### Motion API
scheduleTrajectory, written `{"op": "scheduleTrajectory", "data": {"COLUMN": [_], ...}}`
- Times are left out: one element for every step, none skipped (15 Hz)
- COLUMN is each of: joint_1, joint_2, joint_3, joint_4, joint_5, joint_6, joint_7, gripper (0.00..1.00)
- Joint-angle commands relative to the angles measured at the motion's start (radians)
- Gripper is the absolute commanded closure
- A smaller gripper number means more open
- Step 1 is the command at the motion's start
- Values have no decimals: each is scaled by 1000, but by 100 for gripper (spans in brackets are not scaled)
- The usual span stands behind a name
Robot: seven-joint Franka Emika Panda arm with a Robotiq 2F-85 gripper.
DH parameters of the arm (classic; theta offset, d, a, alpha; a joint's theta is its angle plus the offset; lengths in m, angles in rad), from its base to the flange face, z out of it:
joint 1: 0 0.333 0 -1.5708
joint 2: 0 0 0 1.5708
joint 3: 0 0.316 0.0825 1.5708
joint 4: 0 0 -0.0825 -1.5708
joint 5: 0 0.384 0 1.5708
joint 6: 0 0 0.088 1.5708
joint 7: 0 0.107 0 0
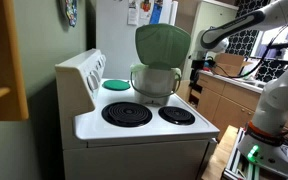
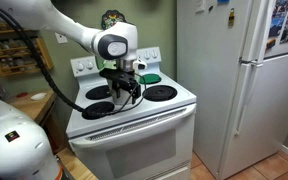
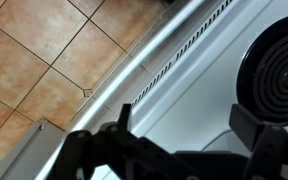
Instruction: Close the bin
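The arm (image 2: 69, 28) has glossy white rounded links, dark grey joint rings, trailing black cables (image 2: 32, 48) and a black gripper (image 2: 124, 92).

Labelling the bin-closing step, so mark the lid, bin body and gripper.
Lid (image 1: 162, 45): exterior view, middle of its raised green face.
Bin body (image 1: 154, 83): exterior view, its pale front wall.
Gripper (image 2: 125, 98): exterior view, midway between fingertips.

In an exterior view the bin (image 1: 154, 82) stands on the stove (image 1: 154, 130) behind two burners (image 1: 127, 114), its lid (image 1: 162, 45) upright above it and a disc (image 1: 116, 85) just left. In an exterior view the fridge (image 2: 244, 80) stands right of the stove.
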Motion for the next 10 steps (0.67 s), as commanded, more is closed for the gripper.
{"op": "scheduleTrajectory", "data": {"joint_1": [-14,-14,-14,-22,-29,-38,-44,-49,-49,-42], "joint_2": [1,2,2,-30,-60,-100,-124,-163,-182,-204], "joint_3": [13,13,13,10,8,8,7,8,5,-1], "joint_4": [1,1,1,7,15,25,40,58,79,104], "joint_5": [6,6,6,-5,-12,-26,-34,-44,-45,-29], "joint_6": [-2,-2,-2,-11,-24,-35,-41,-41,-43,-45], "joint_7": [-4,-4,-4,-8,-14,-15,-16,-21,-25,-35], "gripper": [0,0,0,0,0,0,0,0,0,0]}}
